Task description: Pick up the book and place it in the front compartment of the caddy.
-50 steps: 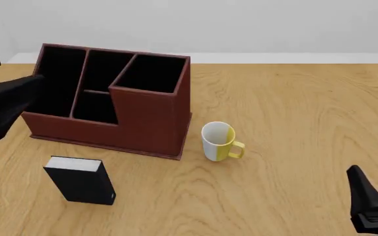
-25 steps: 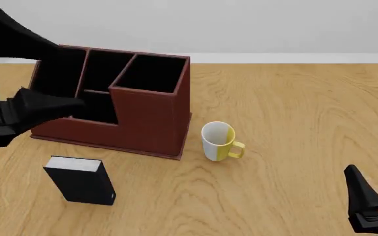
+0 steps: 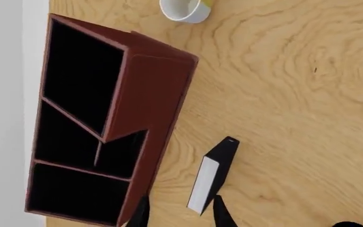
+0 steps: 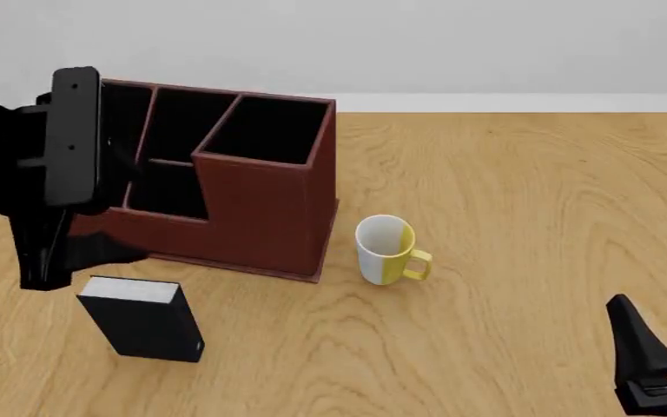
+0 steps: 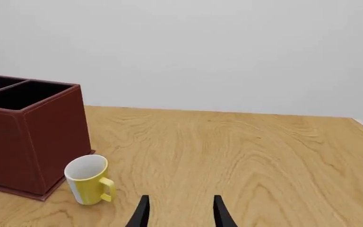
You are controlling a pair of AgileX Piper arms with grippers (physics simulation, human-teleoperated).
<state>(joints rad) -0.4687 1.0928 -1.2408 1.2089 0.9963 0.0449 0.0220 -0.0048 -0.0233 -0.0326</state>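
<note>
The book (image 4: pixel 142 317) is seen upright on the tabletop (image 4: pixel 507 174), just in front of the caddy (image 4: pixel 212 187), apart from it. The caddy's left compartments are partly hidden by the left claw (image 3: pixel 180 215), fingers parted, empty, above the book. Right claw (image 5: pixel 180 213): released, cut off at the near edge. Open tabletop is seen beyond the mug (image 4: pixel 387 250).

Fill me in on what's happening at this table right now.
The left arm's gripper hangs open above the black book, which stands untouched on the wooden table in front of the red-brown caddy. Nothing has gone into the caddy's compartments yet. A white-and-yellow mug sits beside the caddy. The right gripper waits open, low and off to the side, holding nothing.
</note>
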